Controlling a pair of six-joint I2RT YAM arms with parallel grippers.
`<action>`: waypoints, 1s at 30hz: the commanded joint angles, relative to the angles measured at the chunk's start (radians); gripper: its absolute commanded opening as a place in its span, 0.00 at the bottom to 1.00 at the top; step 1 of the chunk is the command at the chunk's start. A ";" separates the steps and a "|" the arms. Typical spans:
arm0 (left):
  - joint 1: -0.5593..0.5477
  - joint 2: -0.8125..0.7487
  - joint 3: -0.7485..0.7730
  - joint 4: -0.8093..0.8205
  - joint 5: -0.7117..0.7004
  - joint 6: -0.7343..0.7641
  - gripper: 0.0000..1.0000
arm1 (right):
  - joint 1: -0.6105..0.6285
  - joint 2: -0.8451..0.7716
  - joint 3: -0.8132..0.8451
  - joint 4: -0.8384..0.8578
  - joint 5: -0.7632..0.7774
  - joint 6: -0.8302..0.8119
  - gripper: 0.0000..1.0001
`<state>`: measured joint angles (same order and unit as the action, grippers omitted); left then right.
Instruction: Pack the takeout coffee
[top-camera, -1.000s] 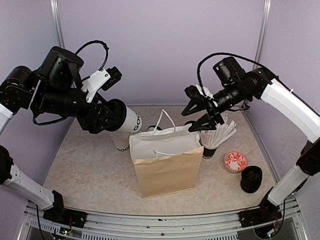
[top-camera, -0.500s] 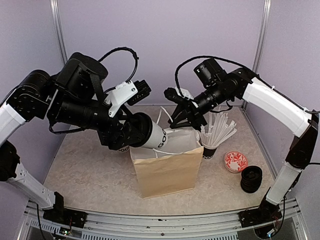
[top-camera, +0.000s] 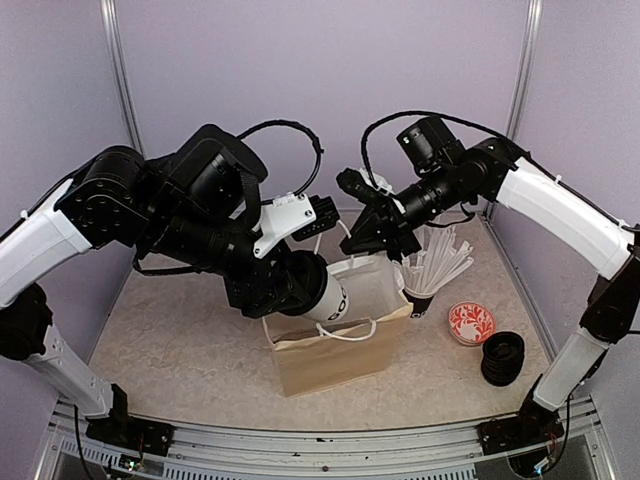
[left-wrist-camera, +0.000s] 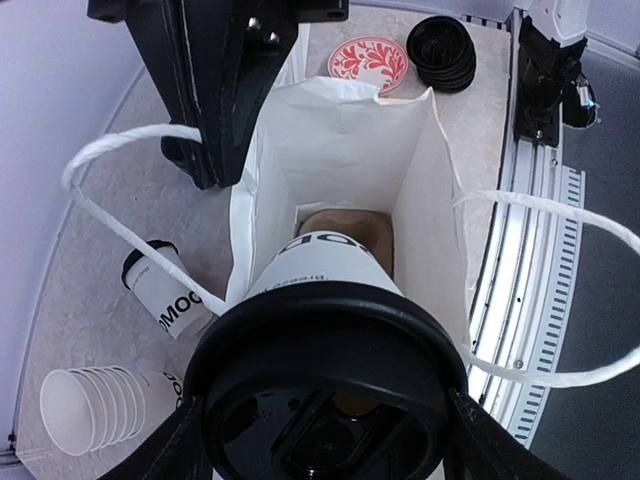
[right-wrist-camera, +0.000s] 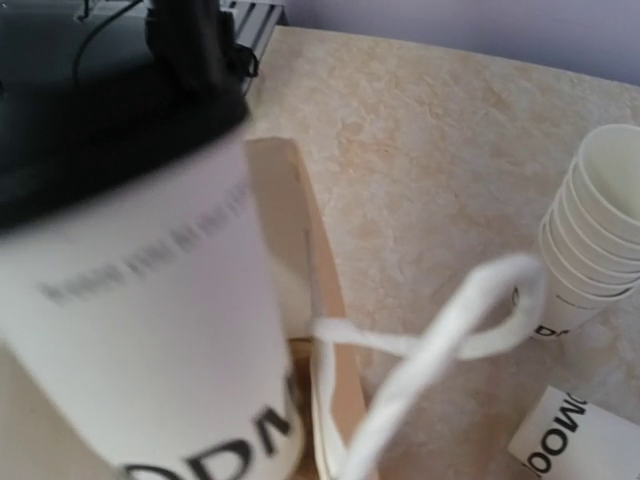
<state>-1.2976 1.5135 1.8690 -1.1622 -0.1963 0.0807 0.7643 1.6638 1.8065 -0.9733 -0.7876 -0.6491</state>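
The left pincer (top-camera: 298, 288) is gripping a white tapered paper cup with a black plastic lid (top-camera: 335, 302) by the lid, tilting it over the open brown paper bag (top-camera: 335, 358). The right pincer (top-camera: 386, 238), fully closed, is pinching the bag's white cord handle (right-wrist-camera: 430, 345). The cup is probably thin-walled and crushable, so holding near its stiffer rim is looking safest.

top: high, wide | left wrist: down into bag (left-wrist-camera: 340, 150) | right: close, blurry, likely bag

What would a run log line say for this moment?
left jaws: gripping black-lidded white paper cup, base at mouth of brown paper bag | right jaws: shut on white rope handle
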 joint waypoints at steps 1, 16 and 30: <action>-0.010 0.073 0.015 -0.038 0.007 0.038 0.61 | 0.015 -0.088 -0.056 0.036 -0.042 0.030 0.00; -0.153 0.173 0.054 -0.118 -0.195 0.011 0.62 | 0.035 -0.180 -0.140 0.067 -0.057 0.064 0.00; -0.166 0.207 -0.021 -0.126 -0.194 0.003 0.62 | 0.056 -0.208 -0.175 0.043 -0.132 -0.008 0.00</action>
<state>-1.4616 1.6993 1.8652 -1.2716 -0.3748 0.0948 0.8055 1.4918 1.6402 -0.9241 -0.8627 -0.6353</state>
